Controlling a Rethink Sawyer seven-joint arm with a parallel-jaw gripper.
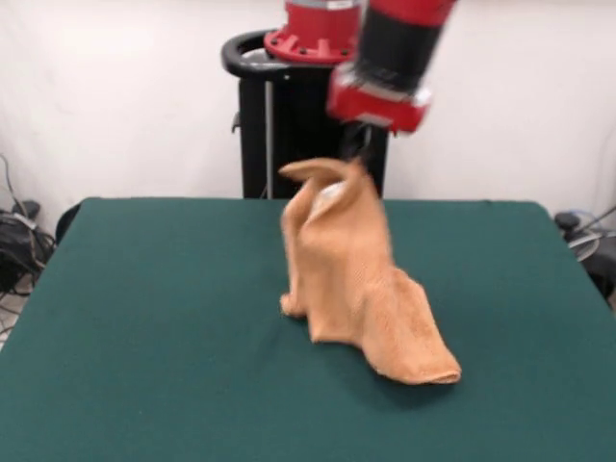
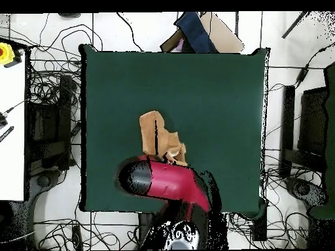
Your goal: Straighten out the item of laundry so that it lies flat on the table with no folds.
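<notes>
The orange-tan towel [image 1: 356, 274] hangs from my gripper [image 1: 354, 154] in the front view, lifted by its top into a tall bunched cone. Its lower end still rests on the green table [image 1: 154, 327], trailing toward the front right. The gripper is shut on the towel's top fold, its tips mostly buried in cloth. In the overhead view the towel [image 2: 156, 138] shows as a narrow crumpled strip near the table's [image 2: 216, 98] middle, partly hidden under my red arm [image 2: 167, 183]; the gripper itself is hidden there.
The black pedestal [image 1: 279, 115] stands behind the table's far edge. Cables and equipment [image 2: 49, 117] lie on the floor round the table. A white bench [image 2: 12, 131] stands at the overhead view's left edge.
</notes>
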